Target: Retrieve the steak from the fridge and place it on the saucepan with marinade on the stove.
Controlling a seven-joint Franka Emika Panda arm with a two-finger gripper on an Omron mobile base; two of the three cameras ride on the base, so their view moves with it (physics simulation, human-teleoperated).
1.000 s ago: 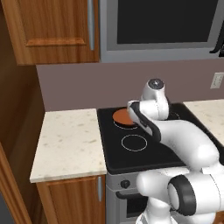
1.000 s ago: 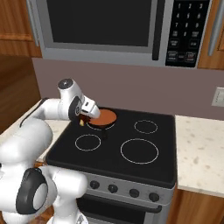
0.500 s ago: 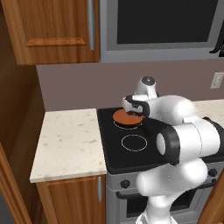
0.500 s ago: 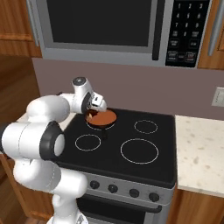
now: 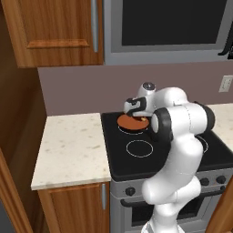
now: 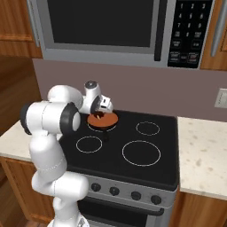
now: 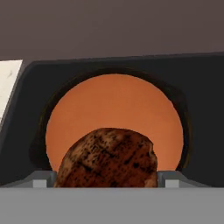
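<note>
**Steak held over the saucepan on the stove**

The gripper [image 5: 139, 118] is hanging low over the rear left burner of the stove [image 5: 136, 159], with the white arm reaching across the black cooktop from the front. In the hand view, the steak [image 7: 108, 159] is sitting between the two finger tips [image 7: 41, 179], one tip pressing at each side of the meat, so the gripper is clamping on it. Behind and under the steak, the saucepan with marinade [image 7: 116, 113] is showing its flat orange-brown filling ringed by a dark rim.

In the right base view, the saucepan with marinade [image 6: 107, 120] is resting on the rear left ring of the stove [image 6: 133, 168], with the gripper [image 6: 100, 116] directly above its near edge. Whether the steak is touching the filling is not clear. A pale speckled countertop [image 5: 73, 150] is lying beside the stove, and a microwave [image 6: 102, 26] is hanging above it.
</note>
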